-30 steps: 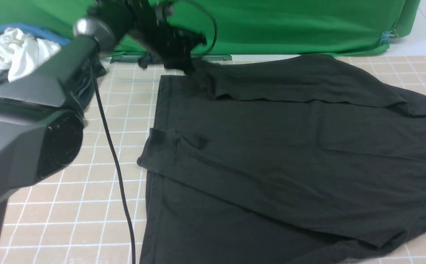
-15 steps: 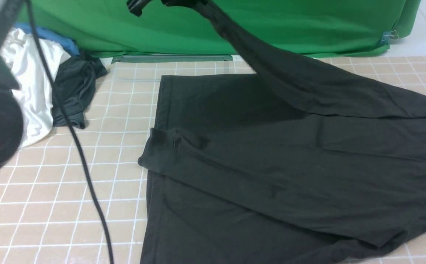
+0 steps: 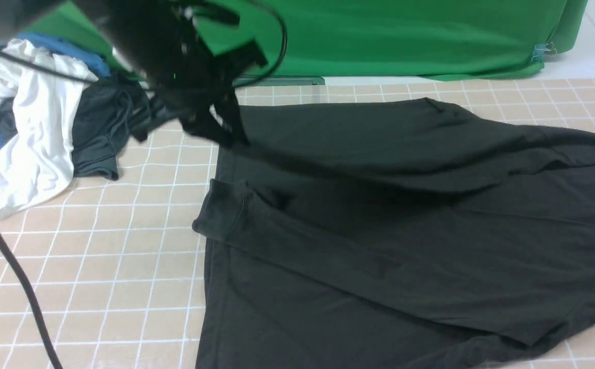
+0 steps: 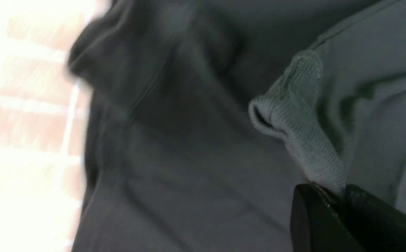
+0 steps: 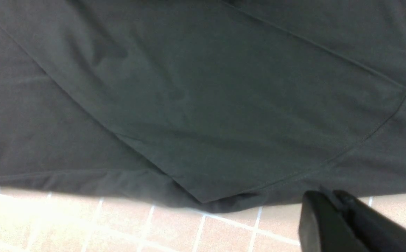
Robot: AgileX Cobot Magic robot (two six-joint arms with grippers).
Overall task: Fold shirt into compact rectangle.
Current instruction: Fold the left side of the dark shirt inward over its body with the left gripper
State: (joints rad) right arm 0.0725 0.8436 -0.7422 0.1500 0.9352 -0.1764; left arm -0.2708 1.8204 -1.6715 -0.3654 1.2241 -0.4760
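The big black shirt point(image 3: 379, 215) lies spread over the tan grid table point(image 3: 97, 266), with a folded sleeve end point(image 3: 223, 212) at its left edge. My left gripper point(image 3: 228, 136) is raised high over the shirt's far left corner, blurred. In the left wrist view this gripper point(image 4: 332, 190) is shut on a ribbed band point(image 4: 293, 115) of the shirt. My right gripper point(image 5: 323, 196) is out of the front view. In its wrist view it is shut, tips at the edge of the shirt point(image 5: 203, 105), with no cloth visibly pulled up. No logo shows.
A pile of clothes sits at the far left: white garment point(image 3: 36, 133), smaller dark grey garment point(image 3: 100, 128), blue cloth point(image 3: 61, 48). A green backdrop point(image 3: 405, 36) closes the far side. A black cable point(image 3: 10, 266) hangs across the near left.
My left gripper, high at the top with the cloth stretched up half a second ago, has come down and leftward, bringing that layer over the far part of the shirt.
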